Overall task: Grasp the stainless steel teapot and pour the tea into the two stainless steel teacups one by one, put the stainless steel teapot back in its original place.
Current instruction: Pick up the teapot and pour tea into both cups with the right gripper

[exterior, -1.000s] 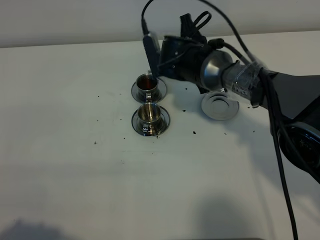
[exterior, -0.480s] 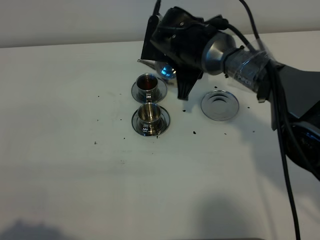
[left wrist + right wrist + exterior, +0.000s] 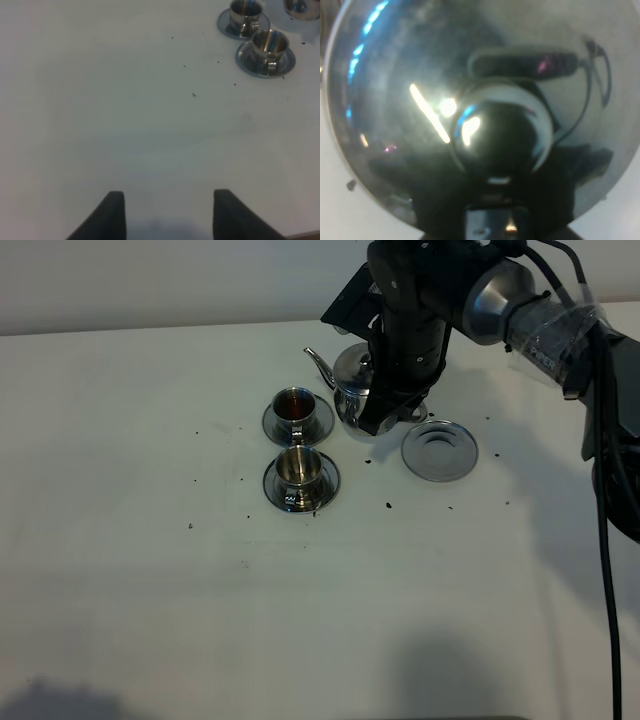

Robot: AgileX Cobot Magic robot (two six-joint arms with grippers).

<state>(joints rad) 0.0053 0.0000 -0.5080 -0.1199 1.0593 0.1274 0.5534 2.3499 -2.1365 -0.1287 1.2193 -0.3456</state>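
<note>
The stainless steel teapot (image 3: 349,380) is upright, with its spout (image 3: 316,359) pointing left toward the far teacup (image 3: 294,404), which holds dark tea. The near teacup (image 3: 300,467) stands on its saucer just in front. My right gripper (image 3: 390,405) is shut on the teapot at its handle side. The right wrist view is filled by the teapot's lid and knob (image 3: 502,131). The empty round saucer (image 3: 439,450) lies right of the teapot. My left gripper (image 3: 170,215) is open and empty, far from both teacups (image 3: 270,45).
Small dark specks are scattered on the white table (image 3: 150,570) around the cups. The table's back edge meets a pale wall. The right arm's cables hang over the right side.
The right arm has turned its gripper downward. The teapot has turned from tipped over the far cup to upright, between that cup and the empty saucer.
</note>
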